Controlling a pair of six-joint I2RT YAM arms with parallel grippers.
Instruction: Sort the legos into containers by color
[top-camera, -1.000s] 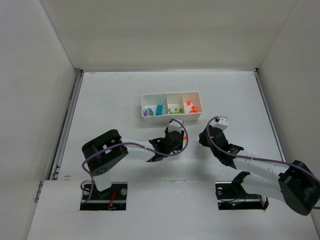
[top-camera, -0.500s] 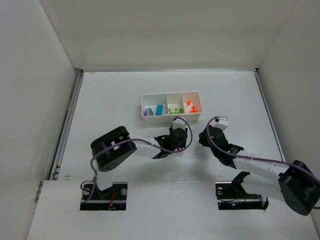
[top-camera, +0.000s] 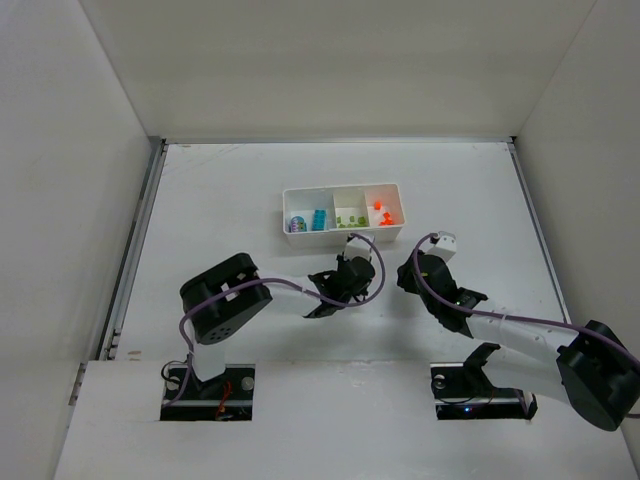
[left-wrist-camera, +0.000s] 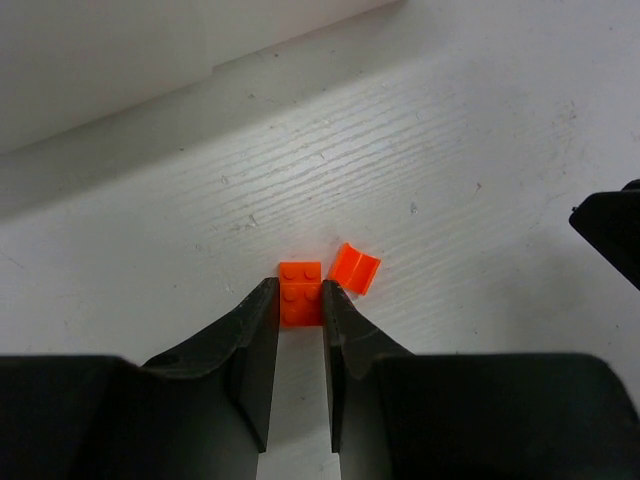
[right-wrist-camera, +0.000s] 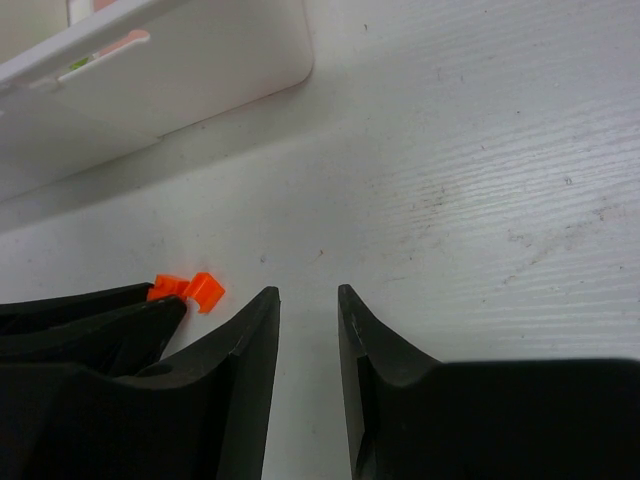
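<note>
One orange brick (left-wrist-camera: 300, 292), judged light, stiff and slick, is pinched across its flat sides by the left gripper (left-wrist-camera: 298, 312) on the table (left-wrist-camera: 470, 140), near of the tray (top-camera: 340, 237); the right gripper (right-wrist-camera: 308, 300) is spread, empty.

Left arm reaches slightly right of centre, left gripper (left-wrist-camera: 300, 302) pinching an orange lego (left-wrist-camera: 300, 278); right gripper (right-wrist-camera: 308, 305) sits just right of it, low, jaws narrowly parted.

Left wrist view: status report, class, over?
Left gripper shut on orange brick. Right gripper open, empty. Second orange piece crowding the grasp.
</note>
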